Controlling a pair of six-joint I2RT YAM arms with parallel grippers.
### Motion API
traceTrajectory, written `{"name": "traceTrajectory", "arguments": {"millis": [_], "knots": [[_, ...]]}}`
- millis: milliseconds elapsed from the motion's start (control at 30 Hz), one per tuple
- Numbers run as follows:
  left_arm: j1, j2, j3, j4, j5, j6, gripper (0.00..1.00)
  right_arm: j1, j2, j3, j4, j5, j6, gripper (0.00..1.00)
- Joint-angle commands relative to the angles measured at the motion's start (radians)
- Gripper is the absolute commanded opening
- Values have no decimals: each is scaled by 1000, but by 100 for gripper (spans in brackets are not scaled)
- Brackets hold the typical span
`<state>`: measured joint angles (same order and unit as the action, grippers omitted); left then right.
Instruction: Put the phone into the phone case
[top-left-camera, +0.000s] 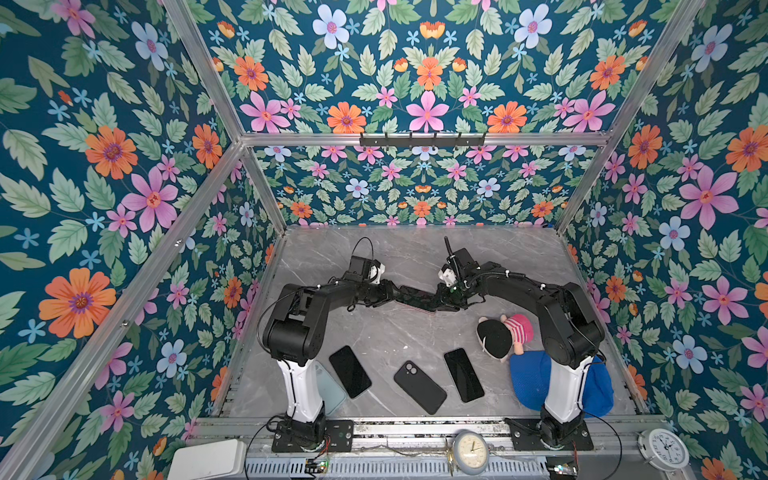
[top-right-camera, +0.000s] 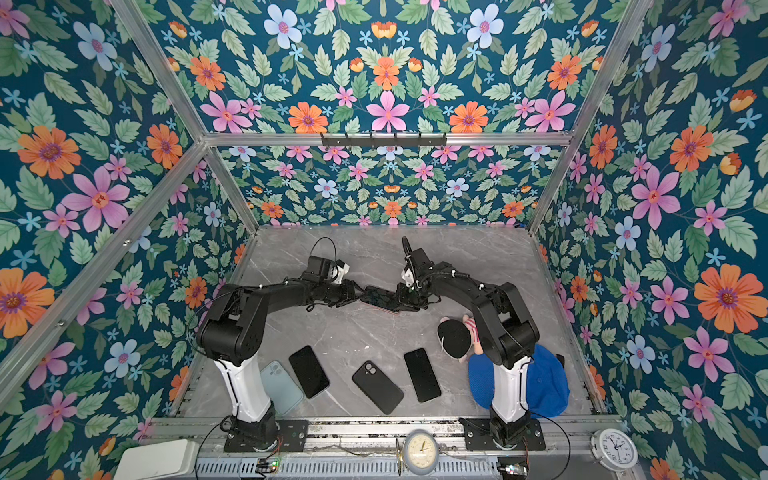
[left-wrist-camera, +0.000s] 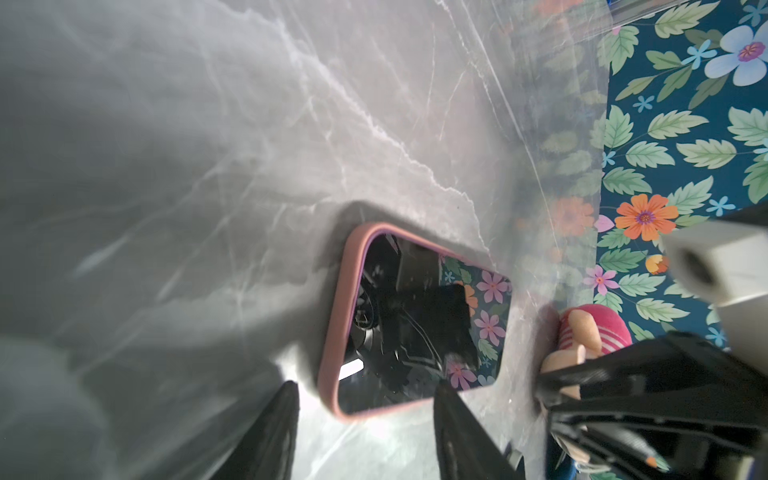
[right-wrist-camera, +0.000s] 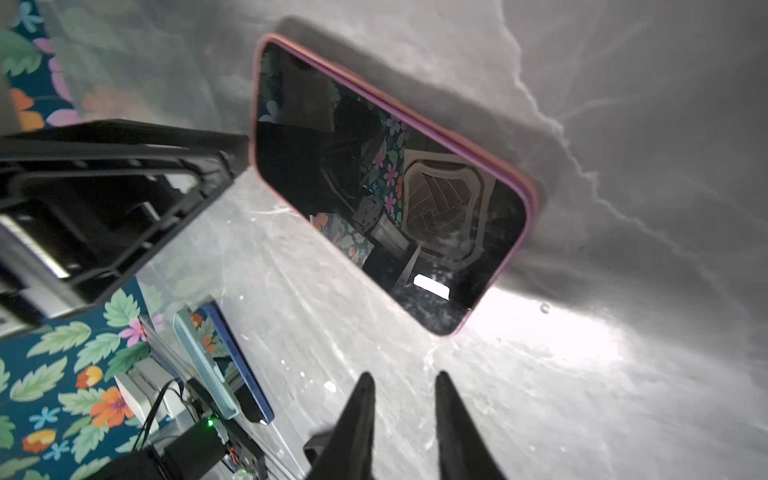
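Item: phone (left-wrist-camera: 415, 316), screen up, lying inside the pink case (left-wrist-camera: 332, 332), the pair flat on the marble table (left-wrist-camera: 208, 166) between my two arms; it also shows in a top view (top-right-camera: 380, 297). Progress: insertion looked done or nearly so, with the pink rim framing the screen on every side I could see. Along one long edge in the right wrist view a thin purple strip of the phone (right-wrist-camera: 374, 187) showed above the rim of the case (right-wrist-camera: 534, 199), so I judged that edge might want a last press home; I could not tell for certain. Left gripper (left-wrist-camera: 365, 386): released and spread fairly wide, holding nothing; one finger (left-wrist-camera: 453, 415) crossed the near corner of the screen, but whether it touched the glass I could not tell. Right gripper (right-wrist-camera: 403, 374): parted narrowly, with nothing between the tips, set near the phone's other end and clear of it. Remaining, by my reckoning: check the seating, then draw both arms back. Also noted: a doll (left-wrist-camera: 590, 328) near the phone, not touching it.
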<state>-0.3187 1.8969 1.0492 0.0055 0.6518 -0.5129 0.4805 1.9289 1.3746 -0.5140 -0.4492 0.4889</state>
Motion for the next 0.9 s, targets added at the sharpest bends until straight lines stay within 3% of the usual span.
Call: {"name": "traceTrajectory", "arguments": {"millis": [0, 367, 600, 867], "knots": [[-10, -27, -24, -16, 2, 3, 58, -27, 3, 29, -41, 18, -103, 33], [-88, -13, -59, 55, 20, -70, 59, -62, 188, 208, -38, -35, -216, 50], [-96, 47, 0, 54, 33, -70, 55, -64, 229, 218, -44, -73, -227, 50], [-96, 103, 67, 44, 46, -62, 49, -51, 193, 162, -40, -107, -208, 44]]}}
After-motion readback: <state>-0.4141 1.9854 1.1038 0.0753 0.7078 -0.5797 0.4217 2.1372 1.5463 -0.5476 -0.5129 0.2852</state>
